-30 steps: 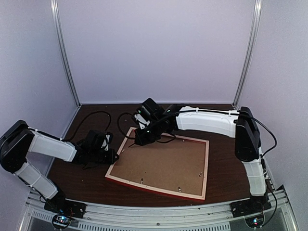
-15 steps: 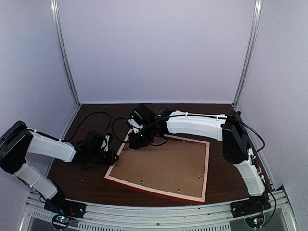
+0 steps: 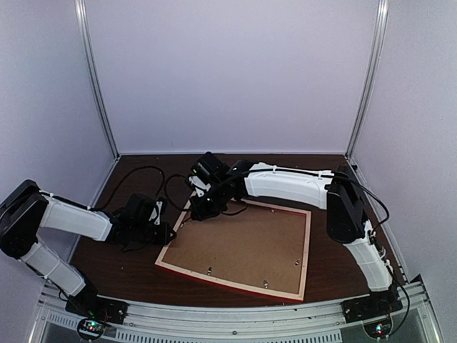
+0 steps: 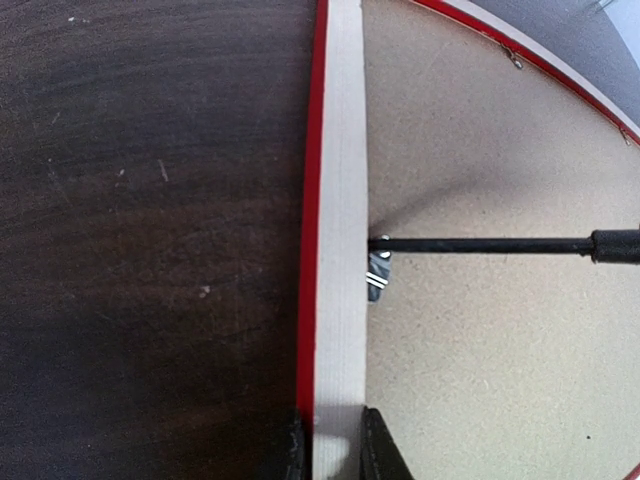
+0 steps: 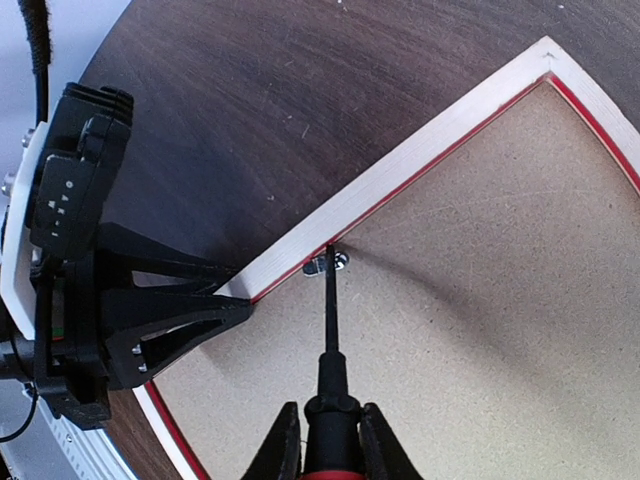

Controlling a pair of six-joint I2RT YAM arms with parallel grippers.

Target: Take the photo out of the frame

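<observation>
Red frame (image 4: 340, 200) pinched by the left claw (image 4: 330, 442); right claw (image 5: 330, 440) grips a screwdriver (image 5: 329, 330).

Right pincer (image 5: 322, 432) farther left, screwdriver (image 5: 329, 330) tip at frame (image 5: 400, 172) clip (image 5: 327, 263).

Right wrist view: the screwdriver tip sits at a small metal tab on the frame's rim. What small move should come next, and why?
Probably lever the metal tab sideways with the screwdriver, off the backing board. The right gripper holds the screwdriver with its tip at that tab, which overlaps the board's edge; the left gripper pinches the rim of the frame, steadying it.
</observation>
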